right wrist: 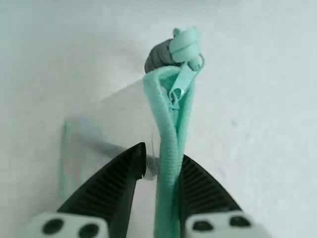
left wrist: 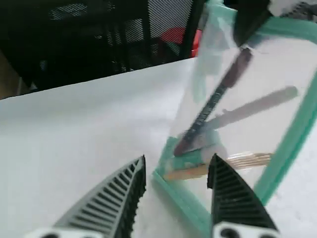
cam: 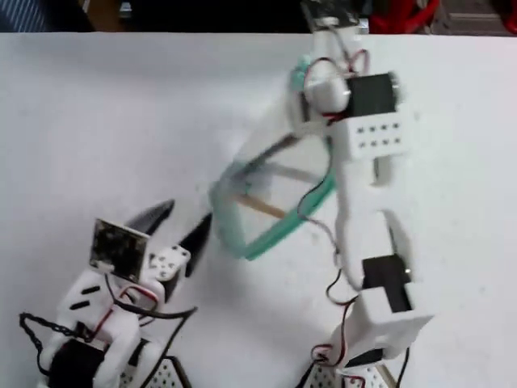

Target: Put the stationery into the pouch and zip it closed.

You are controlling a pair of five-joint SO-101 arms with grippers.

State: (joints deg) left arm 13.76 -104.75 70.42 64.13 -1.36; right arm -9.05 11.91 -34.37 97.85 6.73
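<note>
Currently right gripper [right wrist: 161, 168] is pinching the clear pouch [cam: 266, 194] by its zipper edge. Left gripper [left wrist: 178, 161] is hovering open beside it.

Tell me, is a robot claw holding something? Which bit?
The right gripper pinches the pouch by its green zipper edge. The left gripper is open, holding nothing.

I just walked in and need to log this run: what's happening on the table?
The right gripper pinches the mint zipper edge of the clear pouch; the slider sits near its far end. A dark pen and a pencil lie inside. The left gripper is open beside the pouch's corner.
</note>
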